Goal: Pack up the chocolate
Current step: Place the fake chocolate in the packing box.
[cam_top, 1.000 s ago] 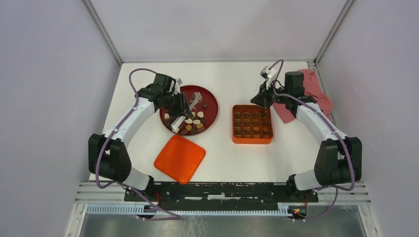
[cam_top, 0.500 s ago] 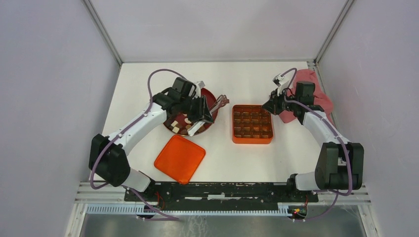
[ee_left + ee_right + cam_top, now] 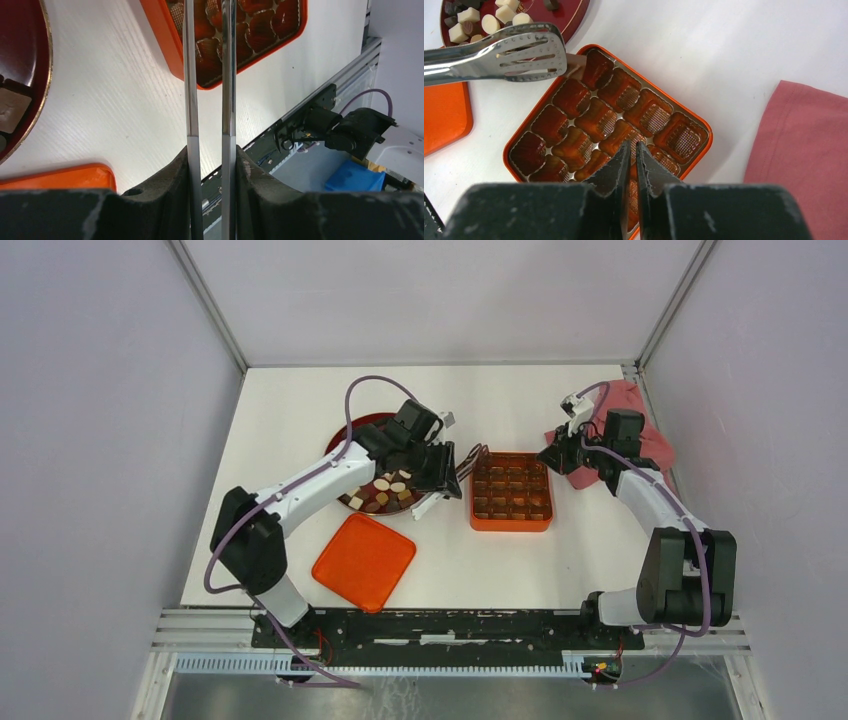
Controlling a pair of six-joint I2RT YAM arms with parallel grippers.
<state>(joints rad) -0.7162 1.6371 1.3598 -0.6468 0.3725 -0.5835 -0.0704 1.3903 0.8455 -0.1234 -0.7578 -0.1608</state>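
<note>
Small brown, tan and cream chocolate [image 3: 385,490] pieces lie on the dark red plate [image 3: 347,430], which also shows in the right wrist view [image 3: 569,12]. My left gripper [image 3: 440,475] [image 3: 210,150] is shut on metal tongs [image 3: 470,458] [image 3: 190,75]. The tongs [image 3: 509,52] reach to the left edge of the orange compartment box [image 3: 511,526]. A tan piece [image 3: 575,65] shows right at their tips, over a corner compartment. My right gripper [image 3: 548,452] [image 3: 633,147] hovers over the box's right edge [image 3: 709,136], shut and empty.
An orange lid [image 3: 364,560] lies flat in front of the plate. A red cloth [image 3: 640,430] [image 3: 804,150] is bunched to the right of the box, under the right arm. Grey walls close in the table on three sides.
The left arm has swung right from the plate, carrying the tongs to the box's left edge. The right gripper has drawn back right, off the box's far corner toward the cloth.
</note>
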